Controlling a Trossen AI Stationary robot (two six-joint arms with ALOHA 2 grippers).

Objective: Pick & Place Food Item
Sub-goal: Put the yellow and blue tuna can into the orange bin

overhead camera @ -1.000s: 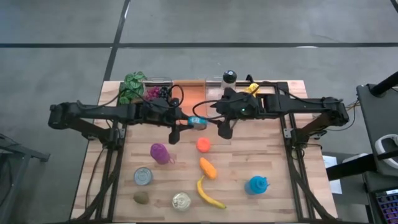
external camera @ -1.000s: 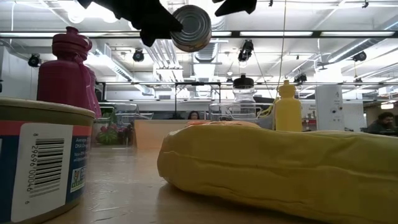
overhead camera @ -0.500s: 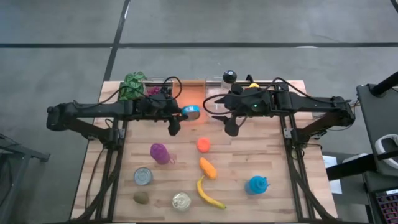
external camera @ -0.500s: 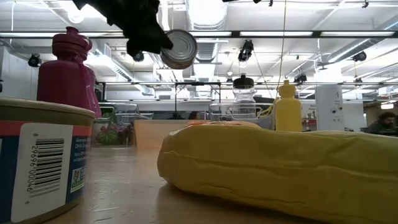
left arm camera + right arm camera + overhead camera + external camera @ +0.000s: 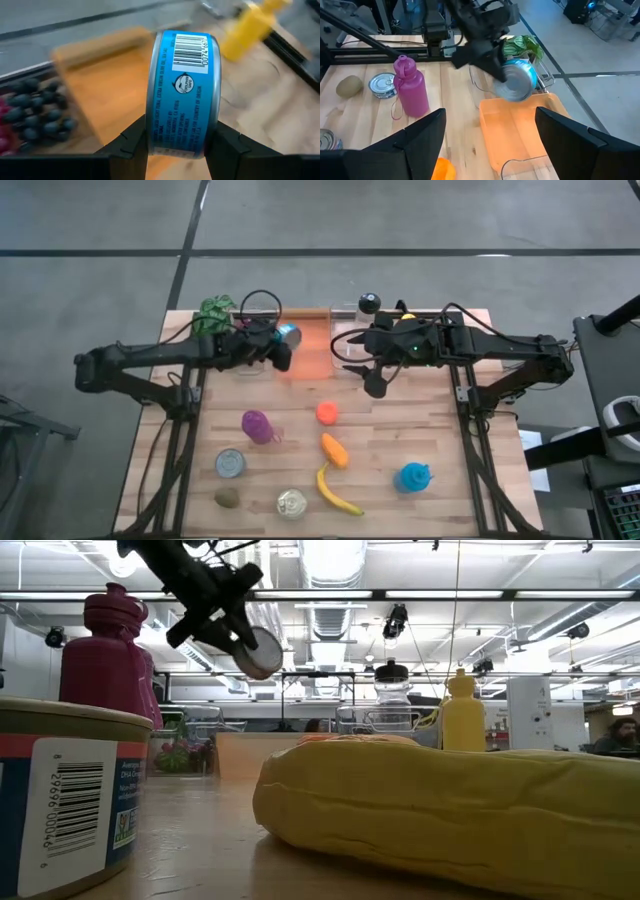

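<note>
Left gripper (image 5: 181,145) is clamped on the blue tuna can (image 5: 182,92), holding it aloft over the wooden table (image 5: 440,440) at the orange tray's (image 5: 312,345) edge, with grey floor beyond. Right gripper (image 5: 372,383) hangs open beside the tray. Can's far face is hidden.

Bright overhead tube lights; left wrist bg blurred w/ motion

Robotics lab, concrete floor (image 5: 420,220), ceiling strip lights (image 5: 420,595), wooden workbench (image 5: 440,435)
</note>
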